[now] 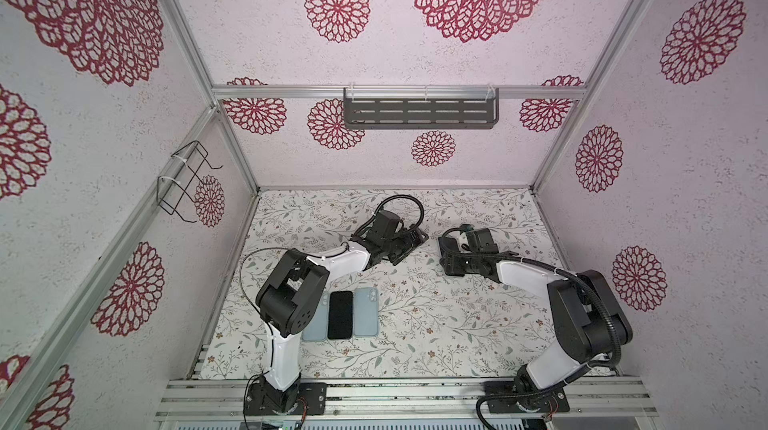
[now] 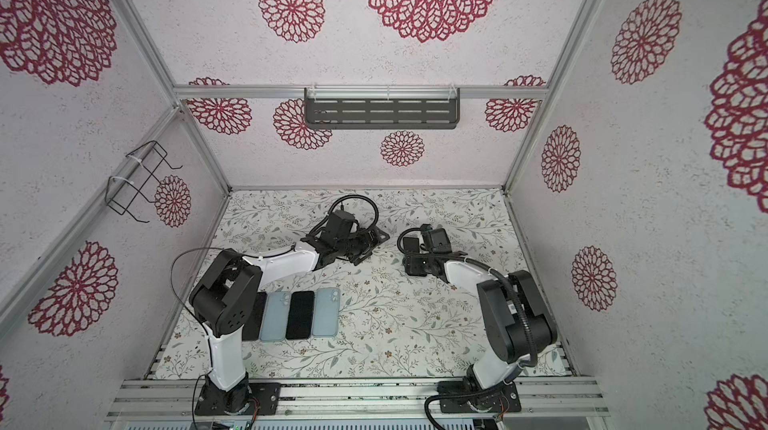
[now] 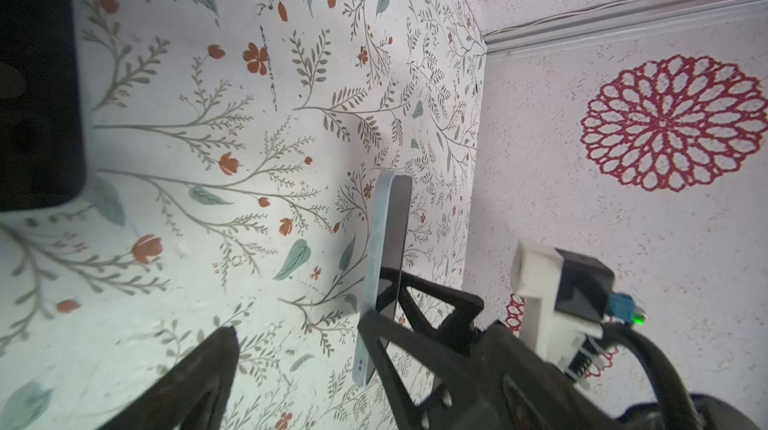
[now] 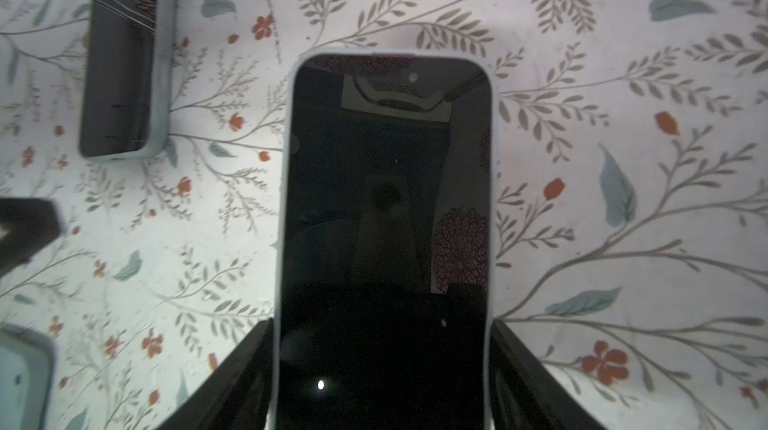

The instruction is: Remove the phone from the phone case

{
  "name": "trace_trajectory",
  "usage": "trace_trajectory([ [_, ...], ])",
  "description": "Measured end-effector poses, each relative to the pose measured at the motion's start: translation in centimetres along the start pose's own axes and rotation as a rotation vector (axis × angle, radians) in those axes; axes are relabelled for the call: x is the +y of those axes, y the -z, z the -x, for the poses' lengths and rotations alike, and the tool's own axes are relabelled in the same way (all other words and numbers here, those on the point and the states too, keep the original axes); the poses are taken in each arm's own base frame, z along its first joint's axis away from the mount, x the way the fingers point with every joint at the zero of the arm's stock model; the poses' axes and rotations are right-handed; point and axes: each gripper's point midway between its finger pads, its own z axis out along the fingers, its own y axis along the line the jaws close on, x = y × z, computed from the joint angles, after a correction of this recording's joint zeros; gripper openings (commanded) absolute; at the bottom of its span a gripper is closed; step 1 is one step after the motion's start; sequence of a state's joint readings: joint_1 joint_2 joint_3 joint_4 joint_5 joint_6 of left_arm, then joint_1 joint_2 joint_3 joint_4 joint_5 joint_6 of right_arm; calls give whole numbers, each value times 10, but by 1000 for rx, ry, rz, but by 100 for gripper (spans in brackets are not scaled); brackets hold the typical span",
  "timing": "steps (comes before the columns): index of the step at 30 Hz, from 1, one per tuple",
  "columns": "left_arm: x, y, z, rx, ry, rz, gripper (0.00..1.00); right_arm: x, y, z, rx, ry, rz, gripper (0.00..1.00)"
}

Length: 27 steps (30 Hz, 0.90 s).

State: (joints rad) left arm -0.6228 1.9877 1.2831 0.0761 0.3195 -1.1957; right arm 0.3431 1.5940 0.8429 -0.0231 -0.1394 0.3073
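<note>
The phone [image 4: 386, 199], dark screen facing the right wrist camera, sits inside a pale blue phone case [image 4: 395, 53]. My right gripper [image 4: 382, 324] is shut on the case, one finger pressed against each long side. It holds the case above the flowered table [image 1: 415, 324], right of centre in both top views [image 2: 412, 253]. The left wrist view shows the case [image 3: 378, 241] edge-on with the screen [image 3: 397, 232] beside it. My left gripper [image 3: 361, 336] is open, its fingers spread wide but still short of the case. In a top view the left gripper [image 1: 411, 247] is just left of the right one.
A row of several dark and pale blue phone-shaped slabs [image 2: 326, 311] lies by the left arm's base. Another cased phone [image 4: 124, 54] lies flat on the table. A grey slotted shelf [image 1: 419, 112] hangs on the back wall and a wire rack [image 1: 187, 183] on the left wall.
</note>
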Motion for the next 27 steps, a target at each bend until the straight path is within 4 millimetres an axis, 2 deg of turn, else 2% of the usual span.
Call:
trace_trajectory([
  [5,14,-18,-9,30,54,5,93,19,13,-6,-25,14,113,35],
  [10,15,-28,-18,54,82,-11,87,39,24,-15,-28,42,197,34],
  [13,8,-31,-21,60,89,-43,76,50,29,-19,-22,62,234,33],
  [17,3,-35,-28,72,94,-64,55,61,34,-23,-18,84,267,31],
  [27,2,-38,-34,76,104,-99,19,61,34,-33,7,97,268,29],
])
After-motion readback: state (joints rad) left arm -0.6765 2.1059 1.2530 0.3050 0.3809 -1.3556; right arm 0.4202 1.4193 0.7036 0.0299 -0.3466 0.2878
